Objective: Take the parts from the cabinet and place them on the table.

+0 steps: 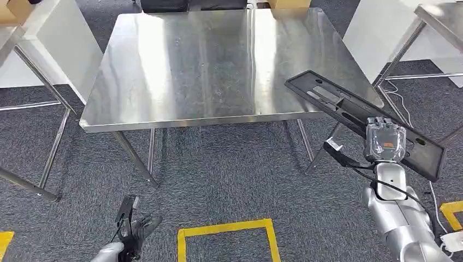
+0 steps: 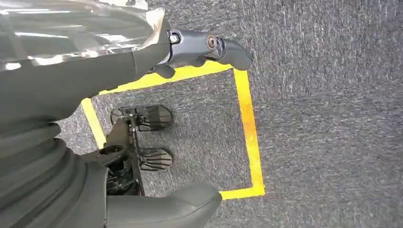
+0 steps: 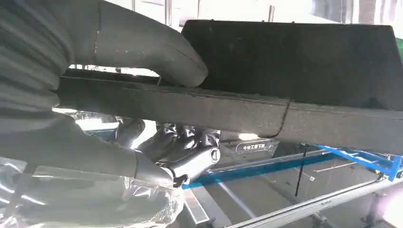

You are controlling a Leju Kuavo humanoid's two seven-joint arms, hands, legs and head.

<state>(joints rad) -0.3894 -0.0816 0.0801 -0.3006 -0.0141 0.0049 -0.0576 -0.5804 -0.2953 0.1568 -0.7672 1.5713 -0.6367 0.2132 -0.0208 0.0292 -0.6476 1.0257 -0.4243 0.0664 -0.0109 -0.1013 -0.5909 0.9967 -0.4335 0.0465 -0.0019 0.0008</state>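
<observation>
Right hand: my right hand (image 1: 386,143) grips the long black flat plastic panel (image 1: 349,111), thumb (image 3: 157,52) on top, fingers (image 3: 185,159) beneath.
Panel: tilted, far end over the steel table's (image 1: 180,71) near right corner.
Left hand: my left hand (image 1: 134,232) hangs low over grey carpet (image 1: 229,174), holding nothing, fingers loosely curled.
Room: bare tabletop stretches leftward; yellow floor tape (image 1: 226,232) marks a square below.

You see the right hand (image 1: 386,143) holding a black part (image 1: 349,112) tilted over the table's (image 1: 207,65) right corner; the left hand (image 1: 134,229) hangs low over carpet.
</observation>
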